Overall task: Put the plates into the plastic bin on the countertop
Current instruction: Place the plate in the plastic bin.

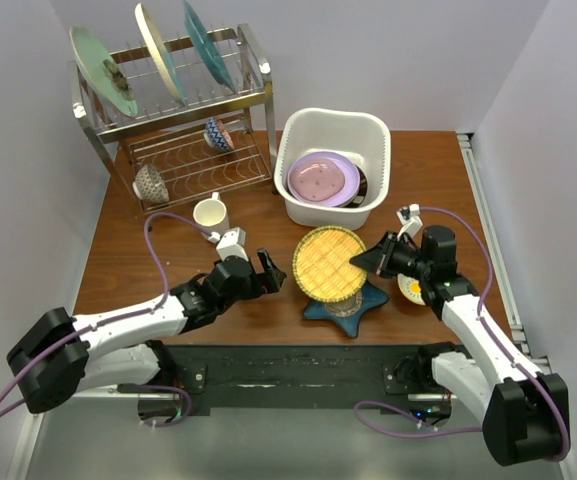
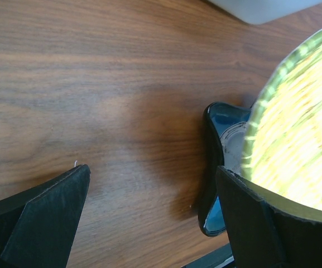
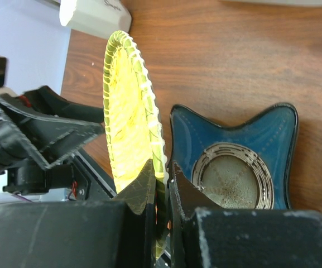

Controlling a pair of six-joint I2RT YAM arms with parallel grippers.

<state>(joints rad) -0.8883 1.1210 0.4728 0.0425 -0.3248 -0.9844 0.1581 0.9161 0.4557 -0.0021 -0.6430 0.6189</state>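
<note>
An amber round plate (image 1: 330, 263) is lifted and tilted over the blue star-shaped plate (image 1: 360, 303), which lies flat on the wooden table. My right gripper (image 1: 366, 262) is shut on the amber plate's right rim; in the right wrist view its fingers (image 3: 162, 170) pinch the ribbed edge (image 3: 128, 100) above the star plate (image 3: 244, 134). My left gripper (image 1: 271, 272) stands open just left of both plates, with nothing between its fingers (image 2: 152, 173); the amber plate (image 2: 300, 111) and the star plate (image 2: 219, 128) lie beside its right finger. The white plastic bin (image 1: 380, 150) behind holds a lavender plate (image 1: 321, 178).
A steel wire dish rack (image 1: 258, 75) at the back left carries three upright plates and two bowls. A white mug (image 1: 211, 213) stands in front of it. A small yellow-centred bowl (image 1: 411, 290) sits under my right arm. White walls close in both sides.
</note>
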